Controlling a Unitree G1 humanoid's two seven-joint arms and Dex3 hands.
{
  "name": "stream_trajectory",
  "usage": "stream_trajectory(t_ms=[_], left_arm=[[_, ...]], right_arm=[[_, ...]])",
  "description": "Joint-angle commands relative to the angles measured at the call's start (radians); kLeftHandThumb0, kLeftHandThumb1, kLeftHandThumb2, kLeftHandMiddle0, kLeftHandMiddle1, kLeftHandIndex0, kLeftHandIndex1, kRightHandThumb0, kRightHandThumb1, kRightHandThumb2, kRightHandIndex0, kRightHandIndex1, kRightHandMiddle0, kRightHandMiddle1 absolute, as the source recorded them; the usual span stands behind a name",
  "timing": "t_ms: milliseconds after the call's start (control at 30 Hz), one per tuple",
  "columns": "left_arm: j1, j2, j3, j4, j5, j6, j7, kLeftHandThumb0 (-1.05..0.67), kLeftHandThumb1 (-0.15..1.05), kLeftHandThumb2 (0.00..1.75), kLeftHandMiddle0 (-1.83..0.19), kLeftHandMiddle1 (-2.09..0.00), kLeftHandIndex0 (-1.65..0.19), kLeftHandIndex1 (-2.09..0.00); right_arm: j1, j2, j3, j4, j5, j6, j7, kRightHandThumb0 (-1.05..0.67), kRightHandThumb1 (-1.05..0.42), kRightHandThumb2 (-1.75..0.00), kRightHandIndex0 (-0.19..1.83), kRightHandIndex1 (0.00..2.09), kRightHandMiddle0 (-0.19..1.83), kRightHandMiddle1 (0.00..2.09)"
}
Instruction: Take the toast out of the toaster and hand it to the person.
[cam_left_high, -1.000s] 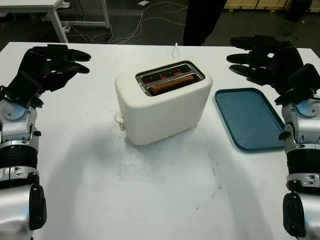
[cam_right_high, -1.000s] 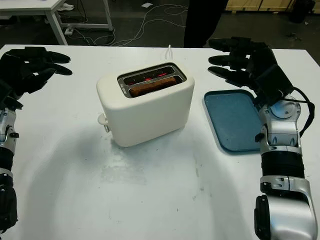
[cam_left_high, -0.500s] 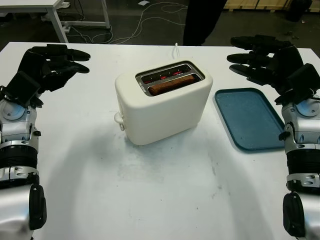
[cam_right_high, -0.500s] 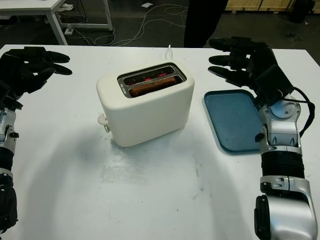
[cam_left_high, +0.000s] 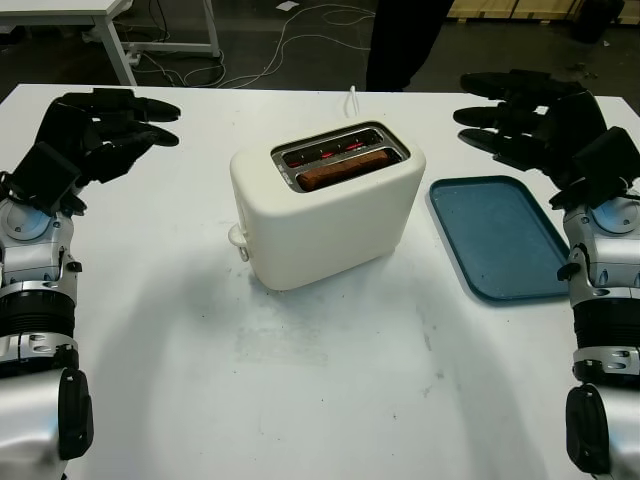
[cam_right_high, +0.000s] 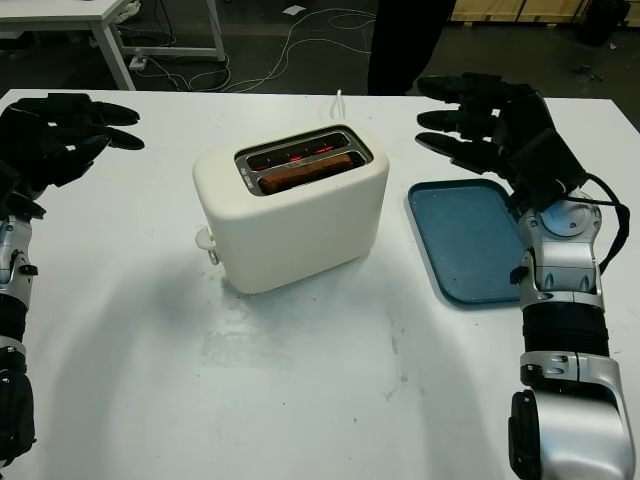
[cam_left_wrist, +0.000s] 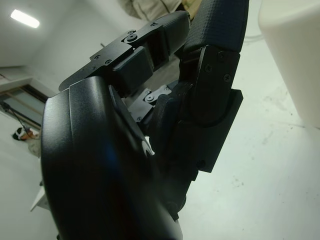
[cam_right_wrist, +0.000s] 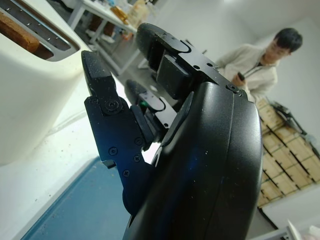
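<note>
A cream toaster (cam_left_high: 325, 215) stands in the middle of the white table (cam_left_high: 330, 390). A brown slice of toast (cam_left_high: 343, 169) sits low in its nearer slot; the farther slot glows red. My left hand (cam_left_high: 100, 125) hovers open over the table's far left, well apart from the toaster. My right hand (cam_left_high: 520, 112) is open above the far end of the blue tray (cam_left_high: 500, 240), to the toaster's right. A person in dark trousers (cam_left_high: 405, 40) stands beyond the table's far edge. The right wrist view shows the toaster's slots (cam_right_wrist: 30, 35) and a person in a light top (cam_right_wrist: 255, 70).
The toaster's white cord (cam_left_high: 353, 97) runs off the far edge. A lever knob (cam_left_high: 238, 237) sticks out of the toaster's left end. Cables lie on the floor (cam_left_high: 300, 30) behind, beside another white table (cam_left_high: 70, 12).
</note>
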Motion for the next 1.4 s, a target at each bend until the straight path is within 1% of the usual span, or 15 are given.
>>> stream_trajectory(t_ms=[0,200,433,567,700,900,1133,1267,1367], left_arm=[[0.007,0.001,0.007,0.002,-0.014,-0.004,-0.001,-1.05,0.92,0.11,-0.97,-0.50,-1.07,-0.17],[0.006,-0.003,0.003,0.007,-0.008,-0.014,0.007,-1.05,0.92,0.11,-0.97,-0.49,-1.07,-0.17],[0.006,-0.004,-0.003,-0.002,-0.004,0.000,0.016,-1.05,0.92,0.11,-0.98,-0.50,-1.09,-0.17],[0.005,0.001,-0.003,0.009,-0.003,-0.019,0.008,-1.05,0.92,0.12,-0.96,-0.49,-1.07,-0.16],[0.009,-0.003,-0.001,-0.001,-0.007,-0.005,0.014,-1.05,0.92,0.11,-0.97,-0.50,-1.08,-0.16],[0.005,0.000,0.000,0.013,-0.010,-0.014,0.004,-1.05,0.92,0.11,-0.97,-0.50,-1.08,-0.16],[0.012,-0.002,-0.001,-0.008,-0.006,0.004,0.016,-1.05,0.92,0.11,-0.99,-0.50,-1.10,-0.16],[0.010,-0.001,0.001,0.005,-0.010,-0.005,0.010,-1.05,0.92,0.10,-0.98,-0.50,-1.10,-0.16],[0.009,-0.001,0.003,0.010,-0.011,-0.011,0.008,-1.05,0.92,0.11,-0.98,-0.49,-1.09,-0.15]], right_arm=[[0.002,0.001,-0.002,0.006,0.008,-0.027,0.004,-0.29,-0.75,0.00,0.89,0.18,0.90,0.01],[0.003,-0.001,0.000,0.006,0.004,-0.025,0.003,-0.30,-0.75,0.00,0.90,0.17,0.90,0.01],[0.003,-0.002,-0.005,0.014,0.014,-0.033,0.013,-0.27,-0.75,0.00,0.90,0.16,0.91,0.01],[0.000,-0.002,-0.007,0.019,0.019,-0.028,0.020,-0.28,-0.76,0.00,0.90,0.16,0.91,0.01],[-0.001,0.001,-0.006,0.017,0.020,-0.026,0.020,-0.26,-0.75,0.00,0.90,0.15,0.91,0.00],[0.004,-0.001,-0.004,0.007,0.011,-0.026,0.011,-0.26,-0.76,0.00,0.91,0.15,0.90,0.00],[0.003,-0.001,-0.005,0.015,0.013,-0.035,0.016,-0.27,-0.76,0.00,0.91,0.14,0.90,0.00],[0.004,0.001,-0.005,0.007,0.015,-0.018,0.012,-0.28,-0.75,0.00,0.91,0.13,0.91,0.00],[0.005,0.001,-0.002,0.008,0.008,-0.030,0.008,-0.28,-0.75,0.00,0.92,0.13,0.91,0.00]])
